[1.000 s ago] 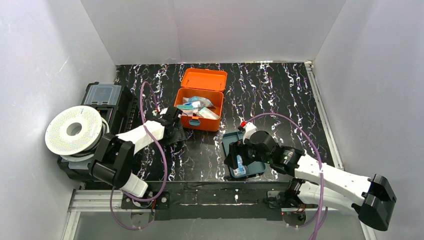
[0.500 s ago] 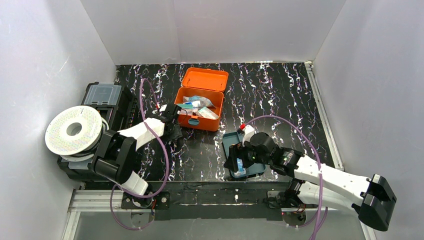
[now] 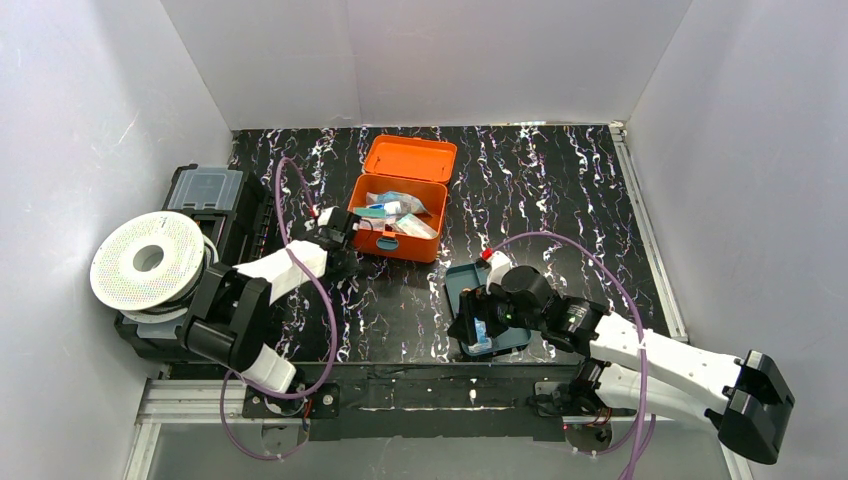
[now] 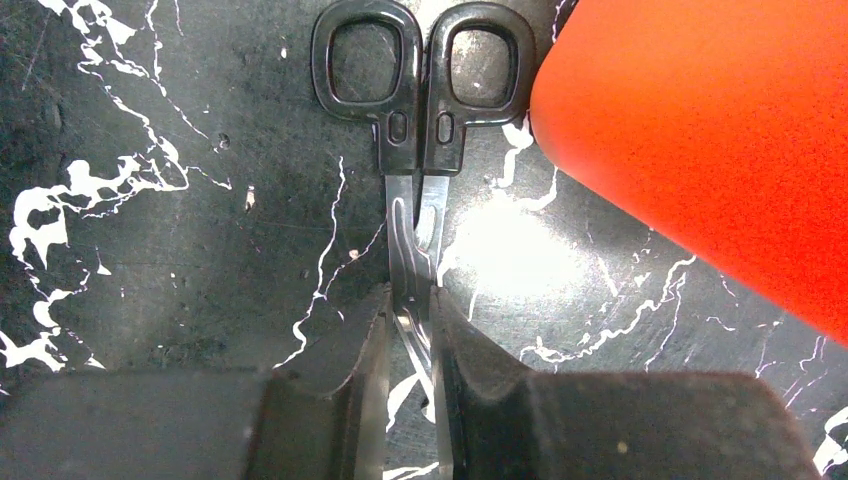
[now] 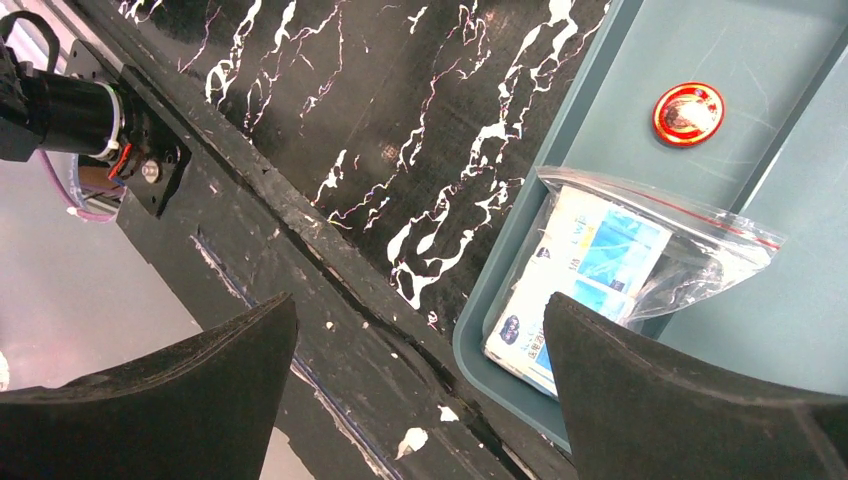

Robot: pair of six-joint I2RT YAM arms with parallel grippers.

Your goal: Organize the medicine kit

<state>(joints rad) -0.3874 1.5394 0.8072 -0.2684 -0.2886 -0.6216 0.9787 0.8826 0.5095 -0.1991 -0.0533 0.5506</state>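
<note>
The medicine kit (image 3: 408, 158), an orange box, stands open at mid table with packets and tubes inside; its rounded orange wall (image 4: 700, 130) fills the upper right of the left wrist view. Black-handled scissors (image 4: 420, 90) lie on the marbled tabletop just left of the kit, handles pointing away from me. My left gripper (image 4: 412, 300) is shut on their steel blades. My right gripper (image 5: 418, 300) hangs wide open over the near left corner of a teal tray (image 5: 500, 300), one finger above a clear bag of blue-and-white packets (image 5: 600, 270).
A small red round disc (image 5: 688, 112) lies in the tray. A black case with a clear lid (image 3: 205, 190) and a white spool (image 3: 150, 260) stand at the left. White walls close in three sides; a metal rail runs along the near edge.
My left gripper has moved a little farther toward the kit and its jaws have come together on the scissor blades. The right arm has barely moved.
</note>
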